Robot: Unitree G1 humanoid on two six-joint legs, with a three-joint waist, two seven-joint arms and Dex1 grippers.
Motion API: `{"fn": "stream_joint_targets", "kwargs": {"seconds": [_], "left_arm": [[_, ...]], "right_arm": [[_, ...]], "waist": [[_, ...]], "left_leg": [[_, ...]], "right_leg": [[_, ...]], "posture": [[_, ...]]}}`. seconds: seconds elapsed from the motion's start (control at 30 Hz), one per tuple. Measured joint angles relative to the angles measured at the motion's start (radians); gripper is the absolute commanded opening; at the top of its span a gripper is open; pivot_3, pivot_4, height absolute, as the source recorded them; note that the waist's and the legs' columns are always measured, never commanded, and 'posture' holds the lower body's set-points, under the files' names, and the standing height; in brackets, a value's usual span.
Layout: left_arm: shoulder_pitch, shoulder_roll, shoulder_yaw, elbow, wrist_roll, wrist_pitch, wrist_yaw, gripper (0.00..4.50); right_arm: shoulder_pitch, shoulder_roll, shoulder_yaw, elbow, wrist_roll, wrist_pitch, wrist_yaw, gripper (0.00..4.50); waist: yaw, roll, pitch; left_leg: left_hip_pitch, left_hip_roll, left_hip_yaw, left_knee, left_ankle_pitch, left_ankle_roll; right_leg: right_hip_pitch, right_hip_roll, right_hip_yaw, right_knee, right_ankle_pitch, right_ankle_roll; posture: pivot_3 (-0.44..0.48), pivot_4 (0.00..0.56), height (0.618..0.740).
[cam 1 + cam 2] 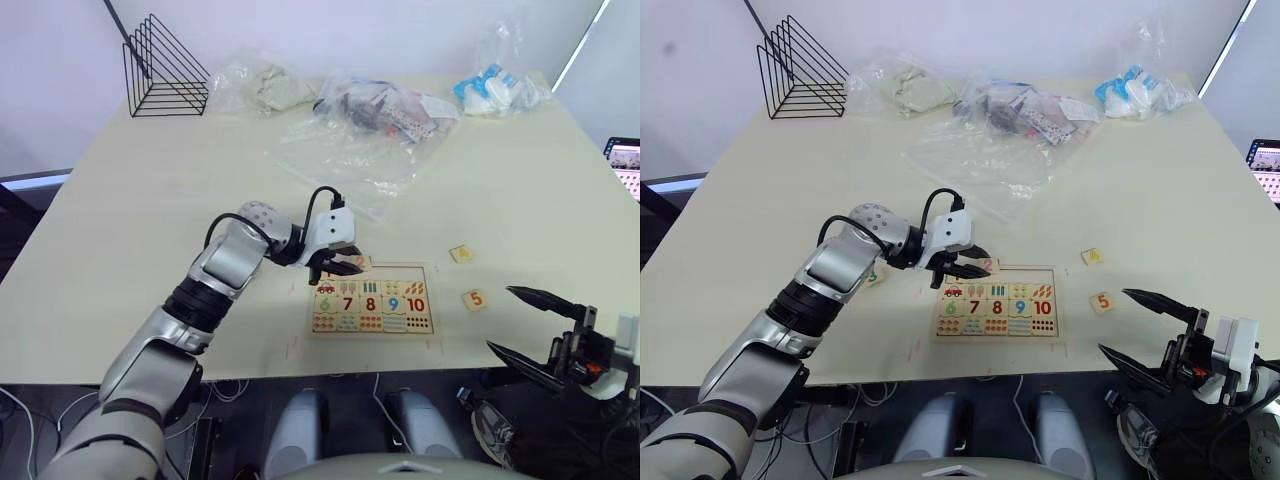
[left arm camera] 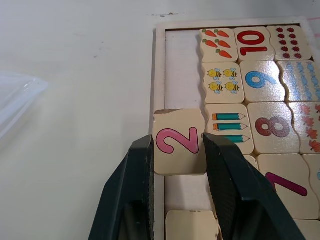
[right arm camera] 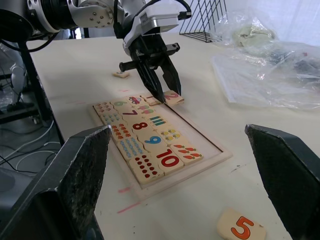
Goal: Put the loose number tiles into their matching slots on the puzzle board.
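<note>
The puzzle board (image 2: 159, 65) lies near the table's front edge, with its picture and number rows 6 to 10 filled. My left gripper (image 1: 338, 270) is shut on the pink "2" tile (image 2: 177, 140), which sits low over the board's far-left rim and the row of empty slots (image 2: 182, 70). Another light tile (image 2: 192, 225) lies in that row beside it. The "5" tile (image 1: 475, 298) and another loose tile (image 1: 461, 253) lie on the table right of the board. One more tile (image 1: 872, 275) lies left of the board. My right gripper (image 1: 500, 318) hangs open at the front right, holding nothing.
Clear plastic bags (image 1: 350, 150) sprawl behind the board, with more bagged items at the back middle (image 1: 270, 88) and back right (image 1: 495, 90). A black wire rack (image 1: 165, 70) stands at the back left. A screen (image 1: 625, 160) shows past the table's right edge.
</note>
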Motion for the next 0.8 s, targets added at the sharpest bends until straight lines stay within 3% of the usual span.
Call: {"fn": "stream_joint_targets", "kwargs": {"seconds": [0.8], "left_arm": [[0.025, 0.0, -0.002, 0.014, 0.055, -0.02, -0.033, 1.0]], "right_arm": [[0.001, 0.0, 0.004, -0.001, -0.012, 0.0, -0.024, 4.5]], "waist": [[0.0, 0.0, 0.0]], "left_leg": [[0.0, 0.0, 0.0, 0.0, 0.0, 0.0]], "right_leg": [[0.0, 0.0, 0.0, 0.0, 0.0, 0.0]], "posture": [[0.0, 0.15, 0.74]]}}
